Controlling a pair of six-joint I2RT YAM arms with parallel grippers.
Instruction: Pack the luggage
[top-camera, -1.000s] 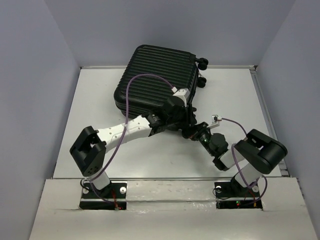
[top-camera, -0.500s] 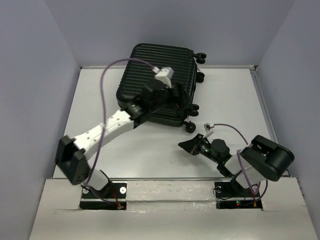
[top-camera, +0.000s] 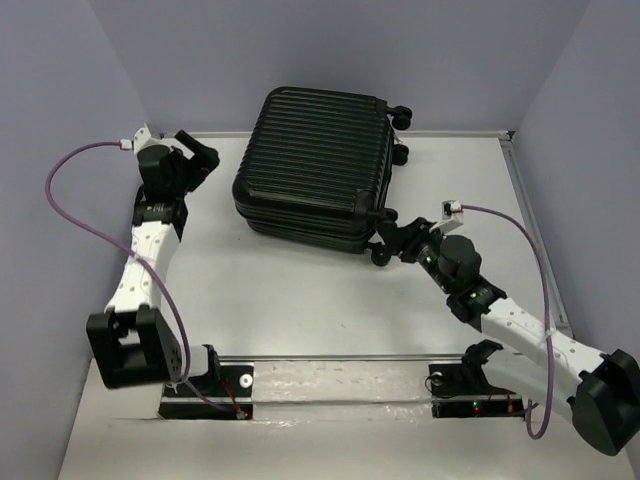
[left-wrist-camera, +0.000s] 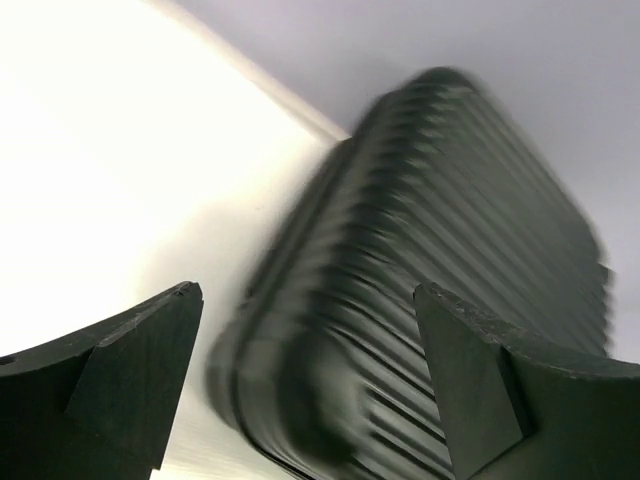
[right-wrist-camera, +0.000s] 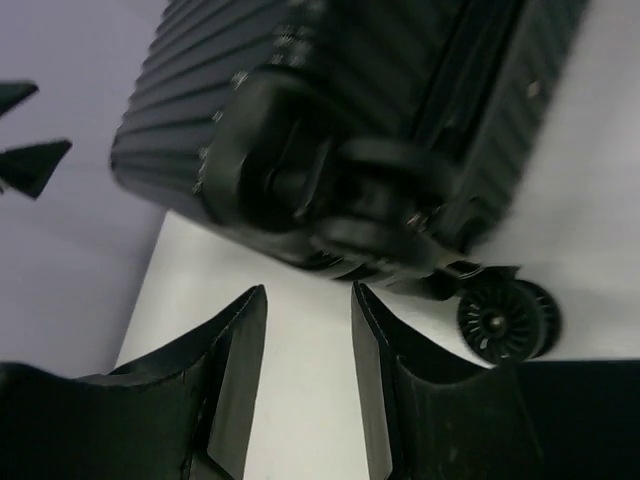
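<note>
Black and ribbed, the luggage (top-camera: 315, 165) lies closed and flat at the back of the table (top-camera: 300, 300). Its long axis runs roughly left to right, wheel end toward the right arm. The right gripper (top-camera: 392, 240), fingers partly apart and holding nothing, sits just beside the near caster (top-camera: 381, 256) and is the closer of the 2. The left gripper (top-camera: 203, 158), spread wide and empty, faces the shell from well off its left side.

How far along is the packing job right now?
Done: the luggage lies shut on the table. In hand: nothing; left end effector open off its left side, right end effector open by a wheel. Left: probably little; whether it is fastened is not visible.
</note>
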